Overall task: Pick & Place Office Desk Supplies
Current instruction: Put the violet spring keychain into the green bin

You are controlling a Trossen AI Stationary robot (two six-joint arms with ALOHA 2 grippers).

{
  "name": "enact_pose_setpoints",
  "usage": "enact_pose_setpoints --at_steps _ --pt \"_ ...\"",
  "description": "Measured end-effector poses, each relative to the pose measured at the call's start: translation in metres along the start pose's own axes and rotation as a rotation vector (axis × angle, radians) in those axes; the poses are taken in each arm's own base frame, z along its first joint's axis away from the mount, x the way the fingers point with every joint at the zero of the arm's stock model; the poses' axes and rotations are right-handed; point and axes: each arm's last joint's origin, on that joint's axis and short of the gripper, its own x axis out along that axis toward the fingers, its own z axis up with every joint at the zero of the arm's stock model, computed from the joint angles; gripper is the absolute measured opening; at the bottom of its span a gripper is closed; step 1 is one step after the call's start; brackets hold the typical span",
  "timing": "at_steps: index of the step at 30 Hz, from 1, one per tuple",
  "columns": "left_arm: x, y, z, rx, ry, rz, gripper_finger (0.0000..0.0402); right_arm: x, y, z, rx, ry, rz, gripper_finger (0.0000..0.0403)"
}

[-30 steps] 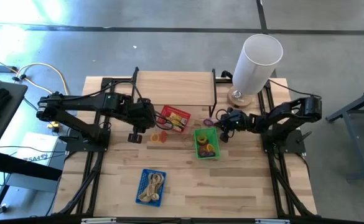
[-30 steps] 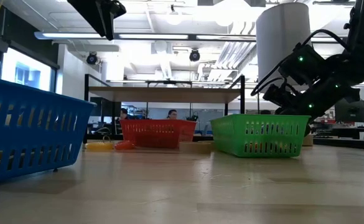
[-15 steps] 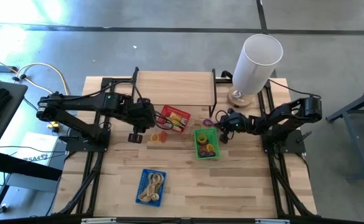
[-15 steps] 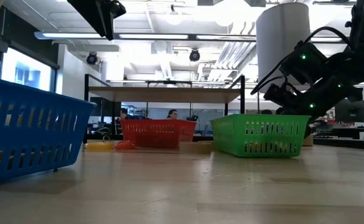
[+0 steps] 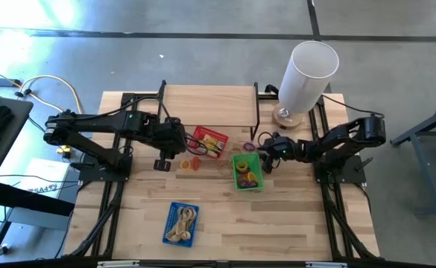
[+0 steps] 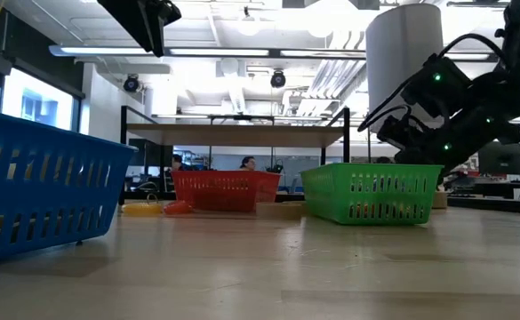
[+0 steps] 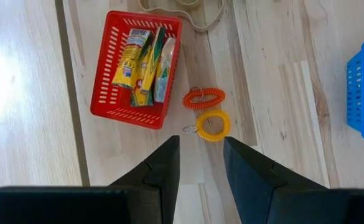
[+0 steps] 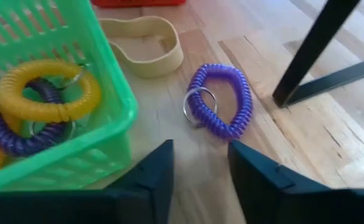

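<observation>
The right gripper (image 8: 199, 165) hangs low over the table with its two fingers spread apart and nothing between them. Just ahead of its tips lies a purple coil loop (image 8: 221, 99) with a small metal ring, flat on the wood. Right beside the gripper is the green basket (image 8: 110, 127), with a yellow coil (image 8: 45, 93) and more purple coils inside. A bit farther on lies a pale tan band (image 8: 145, 43), touching the table next to the basket.

The left gripper (image 7: 200, 163) waits up high, fingers spread and holding nothing. Below its tips lie a yellow coil loop (image 7: 213, 125) and then an orange coil loop (image 7: 203, 98). Beside them sits the red basket (image 7: 110, 68) with small packs inside.
</observation>
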Motion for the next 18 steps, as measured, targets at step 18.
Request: enact_pose_setpoints --at_steps 18 --pt "0.0 0.0 0.002 0.019 -0.023 0.005 0.0116 0.001 0.004 0.018 -0.127 -0.1 -0.048 0.0208"
